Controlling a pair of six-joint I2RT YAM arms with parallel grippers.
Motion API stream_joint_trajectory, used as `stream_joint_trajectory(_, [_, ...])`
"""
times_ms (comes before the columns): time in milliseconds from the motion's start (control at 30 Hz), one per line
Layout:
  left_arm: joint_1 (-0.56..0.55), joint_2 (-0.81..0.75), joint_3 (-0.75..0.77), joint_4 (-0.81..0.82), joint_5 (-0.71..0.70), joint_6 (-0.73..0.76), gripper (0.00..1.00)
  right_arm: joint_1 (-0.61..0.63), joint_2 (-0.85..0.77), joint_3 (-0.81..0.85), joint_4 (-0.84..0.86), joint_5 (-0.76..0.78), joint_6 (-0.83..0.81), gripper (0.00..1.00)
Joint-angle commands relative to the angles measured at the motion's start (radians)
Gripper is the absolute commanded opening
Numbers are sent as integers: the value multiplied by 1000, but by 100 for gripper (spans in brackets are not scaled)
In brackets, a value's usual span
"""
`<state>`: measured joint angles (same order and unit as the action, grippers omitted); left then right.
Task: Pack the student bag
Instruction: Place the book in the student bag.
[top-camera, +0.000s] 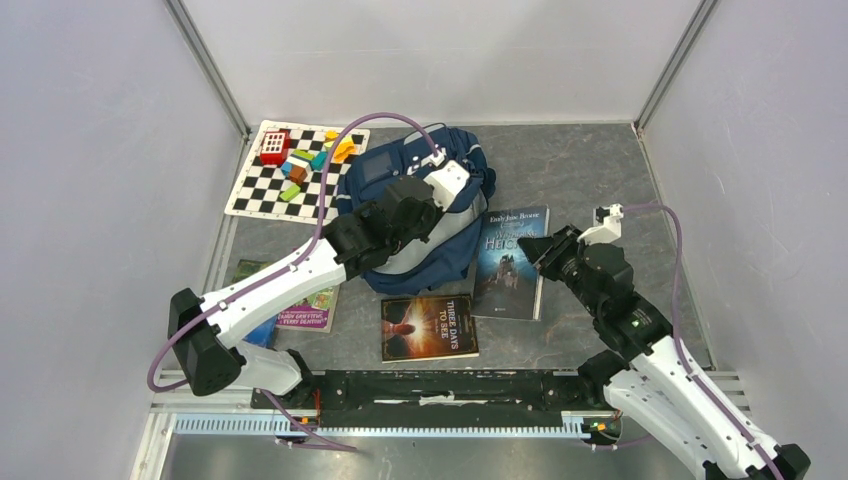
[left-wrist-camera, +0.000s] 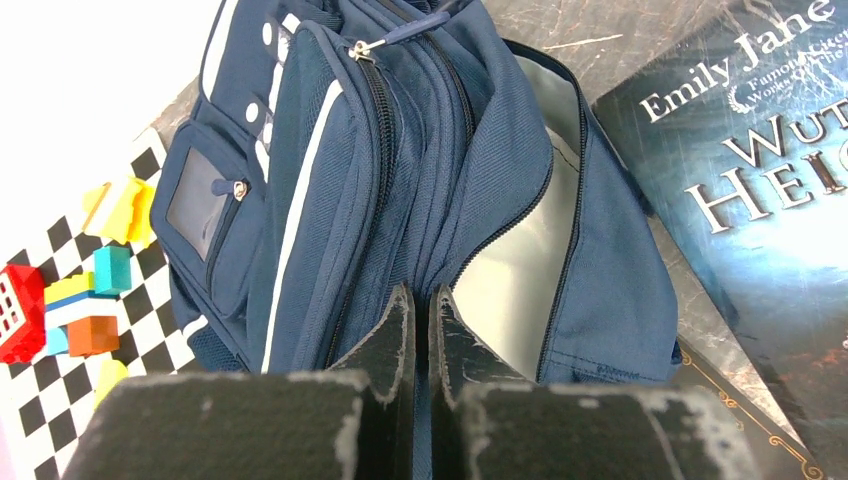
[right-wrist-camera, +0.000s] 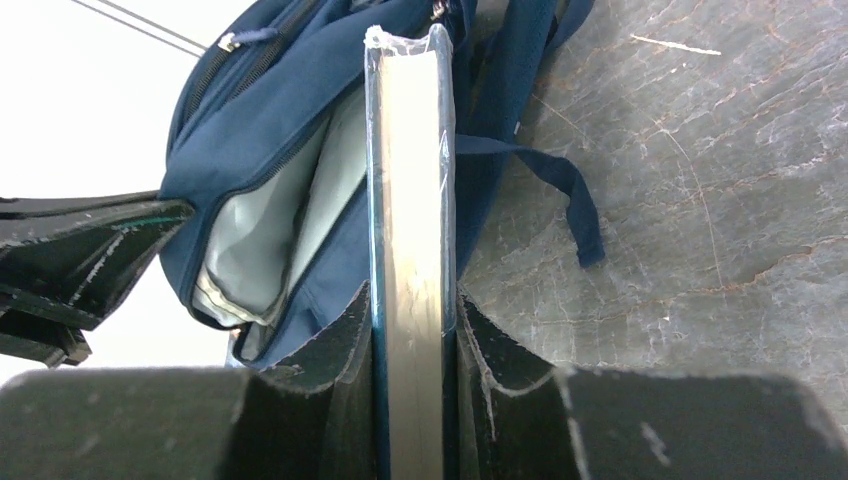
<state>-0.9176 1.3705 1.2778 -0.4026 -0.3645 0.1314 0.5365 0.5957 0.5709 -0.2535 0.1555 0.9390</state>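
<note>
On the grey table, left end effector pinches the student bag; right end effector grips a book.

**Two Book Titles Legible on Worktop**

A blue paperback, gripped at its edge by the right pincer beside the student bag, shows "Emily Jane Bronte" in white across the top of its cover. The left wrist view catches "Emily Jane", the small lines "Famous" and "Works of The", and the large letters "WUT" and "HEIG", cut off at the frame edge. A brown book flat on the worktop reads "THREE DAYS TO SEE". Lettering on a green booklet is too small to read.
</note>
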Motion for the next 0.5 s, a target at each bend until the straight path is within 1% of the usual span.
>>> stream_joint_trajectory(0, [-4,-40,47,121,58,-47,2,4,-31,92,126,36,62,0])
stream_joint_trajectory(233, [-4,-36,43,133,111,-73,2,9,-7,-18,312,-103,179,0])
stream_joint_trajectory(367, [-4,-29,34,132,125,-51,2,18,26,-34,406,-139,216,0])
stream_joint_trajectory(467, [-3,-35,18,147,147,-62,2,45,70,-43,463,-142,238,0])
